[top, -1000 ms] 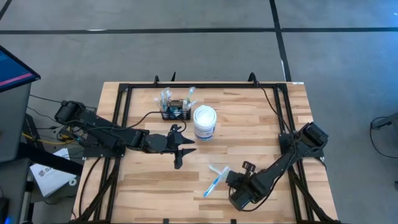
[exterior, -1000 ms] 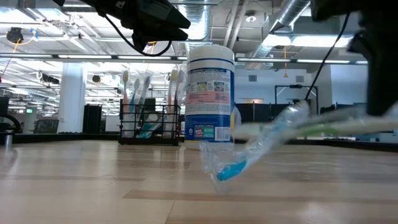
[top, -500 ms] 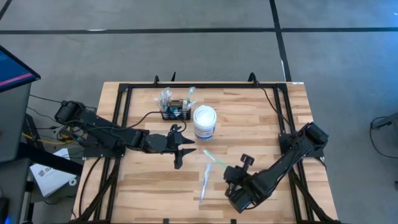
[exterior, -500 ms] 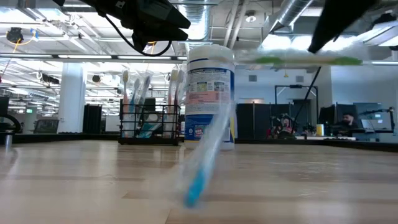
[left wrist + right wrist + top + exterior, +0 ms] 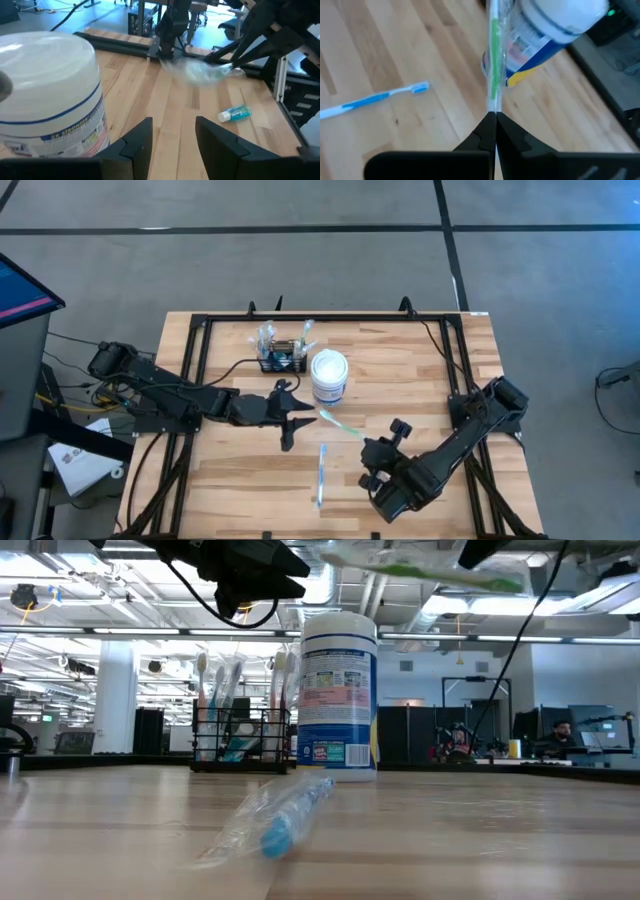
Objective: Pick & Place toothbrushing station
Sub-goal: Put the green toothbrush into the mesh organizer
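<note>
1. The right tool [image 5: 366, 448] is pinched shut on a wrapped green toothbrush [image 5: 338, 424], lifting it clear of the worktop [image 5: 420, 380], probably to carry it toward the toothbrushing station [image 5: 282, 360]
2. That station, a black wire rack already holding several brushes, stands near the worktop's far edge, just beside the white tub [image 5: 329, 377]
3. The tub sits between the raised brush and the rack, so I judge a direct path is blocked
4. A blue toothbrush [image 5: 321, 476] in its wrapper lies flat on the worktop, apart from both arms
5. The left tool [image 5: 297, 428] hovers with fingers spread, empty, near the tub
</note>
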Action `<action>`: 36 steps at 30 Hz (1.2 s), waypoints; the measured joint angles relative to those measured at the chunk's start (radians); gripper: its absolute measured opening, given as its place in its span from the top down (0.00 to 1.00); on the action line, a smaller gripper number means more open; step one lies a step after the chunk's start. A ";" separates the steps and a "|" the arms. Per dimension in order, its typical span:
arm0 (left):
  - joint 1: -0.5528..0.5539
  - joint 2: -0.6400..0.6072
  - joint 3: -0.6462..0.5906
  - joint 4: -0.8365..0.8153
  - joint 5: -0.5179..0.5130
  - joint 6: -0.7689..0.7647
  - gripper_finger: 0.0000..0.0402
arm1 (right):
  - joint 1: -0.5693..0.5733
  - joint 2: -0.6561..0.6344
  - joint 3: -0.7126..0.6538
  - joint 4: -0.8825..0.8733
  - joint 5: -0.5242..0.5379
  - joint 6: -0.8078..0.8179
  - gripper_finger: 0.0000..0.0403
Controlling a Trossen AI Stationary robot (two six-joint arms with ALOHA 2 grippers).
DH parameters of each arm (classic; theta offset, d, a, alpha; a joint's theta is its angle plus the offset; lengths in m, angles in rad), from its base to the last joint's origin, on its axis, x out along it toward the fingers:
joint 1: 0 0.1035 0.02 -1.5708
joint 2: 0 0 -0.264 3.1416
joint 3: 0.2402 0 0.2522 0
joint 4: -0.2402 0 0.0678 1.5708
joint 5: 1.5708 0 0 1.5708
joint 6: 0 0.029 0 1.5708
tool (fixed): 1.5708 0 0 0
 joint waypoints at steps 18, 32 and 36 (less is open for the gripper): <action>-0.014 0.000 0.000 0.385 0.195 0.202 0.64 | 0.067 -0.002 0.106 -0.087 0.278 0.051 1.00; 0.013 0.000 0.000 0.523 0.212 0.263 0.64 | 0.047 -0.002 0.133 -0.077 0.348 0.024 1.00; 0.026 0.029 0.001 0.592 0.212 0.263 0.64 | 0.031 -0.002 0.133 -0.060 0.365 0.013 1.00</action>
